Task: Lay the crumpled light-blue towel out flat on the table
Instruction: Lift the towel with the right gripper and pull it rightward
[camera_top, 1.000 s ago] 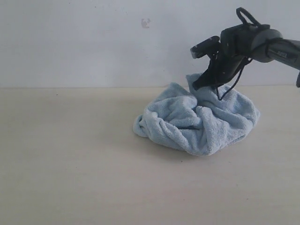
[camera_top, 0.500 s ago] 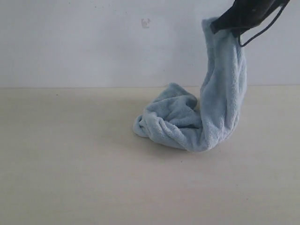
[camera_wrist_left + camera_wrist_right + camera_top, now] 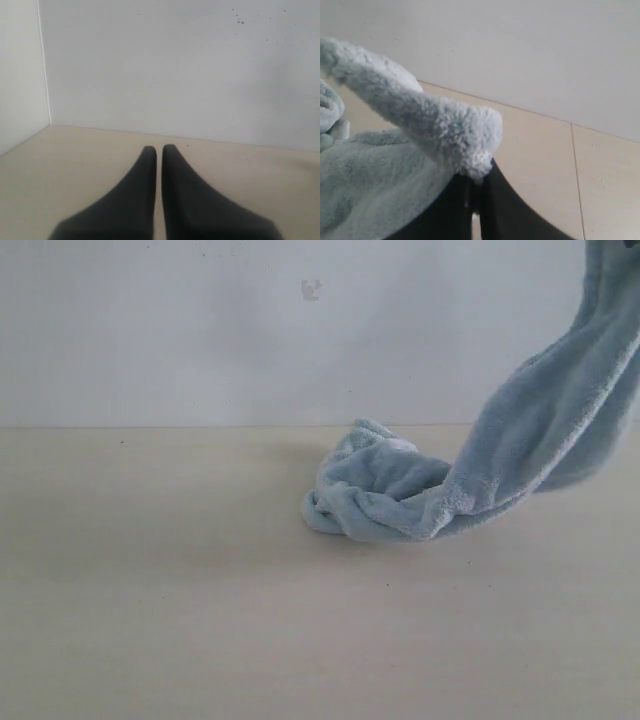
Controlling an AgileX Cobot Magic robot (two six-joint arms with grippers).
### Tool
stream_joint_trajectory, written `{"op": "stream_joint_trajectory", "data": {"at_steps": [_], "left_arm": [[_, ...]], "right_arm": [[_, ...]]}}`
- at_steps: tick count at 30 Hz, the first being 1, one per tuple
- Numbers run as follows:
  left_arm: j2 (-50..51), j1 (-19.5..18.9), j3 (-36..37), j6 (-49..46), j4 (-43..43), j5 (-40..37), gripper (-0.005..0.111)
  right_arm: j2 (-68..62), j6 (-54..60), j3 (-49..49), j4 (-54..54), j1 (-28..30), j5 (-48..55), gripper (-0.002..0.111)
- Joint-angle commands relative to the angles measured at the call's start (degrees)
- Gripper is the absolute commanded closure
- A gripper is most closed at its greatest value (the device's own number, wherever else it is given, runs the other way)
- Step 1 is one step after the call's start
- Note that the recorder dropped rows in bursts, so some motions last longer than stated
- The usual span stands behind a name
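Note:
The light-blue towel (image 3: 400, 500) lies partly bunched on the beige table (image 3: 150, 590), right of centre. A long band of it rises up and to the right, out of the exterior view's top right corner. In the right wrist view my right gripper (image 3: 477, 177) is shut on a fluffy edge of the towel (image 3: 445, 135), the rest hanging below. This gripper is outside the exterior view. My left gripper (image 3: 159, 150) is shut and holds nothing, well above bare table, away from the towel.
A pale wall (image 3: 200, 330) stands behind the table. A side wall (image 3: 20, 75) meets it at a corner in the left wrist view. A seam (image 3: 577, 180) runs across the tabletop in the right wrist view.
My right gripper has lifted the towel's edge up and to the right, out of the exterior view. The heap has unrolled and shrunk, dragged slightly to the right.

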State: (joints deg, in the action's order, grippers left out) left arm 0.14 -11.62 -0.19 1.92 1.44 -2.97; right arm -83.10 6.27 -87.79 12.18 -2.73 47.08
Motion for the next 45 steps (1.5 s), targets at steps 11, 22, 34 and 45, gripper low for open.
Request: {"op": "stream_joint_trajectory", "data": {"at_steps": [11, 22, 34, 45], "left_arm": [[-0.1, 0.2, 0.2, -0.3, 0.0, -0.1, 0.103], [-0.1, 0.2, 0.2, -0.3, 0.0, -0.1, 0.103], [-0.1, 0.2, 0.2, -0.3, 0.0, -0.1, 0.103], [-0.1, 0.2, 0.2, -0.3, 0.0, -0.1, 0.103]], "right_arm": [[33.4, -9.7, 47.1, -4.1, 1.0, -9.3, 0.107], [43.7, -12.0, 52.4, -1.4, 1.0, -9.2, 0.088], [43.2, -20.3, 52.4, 6.3, 1.0, -9.0, 0.047], [31.4, 3.2, 49.6, -11.4, -4.3, -1.3, 0.047]]}}
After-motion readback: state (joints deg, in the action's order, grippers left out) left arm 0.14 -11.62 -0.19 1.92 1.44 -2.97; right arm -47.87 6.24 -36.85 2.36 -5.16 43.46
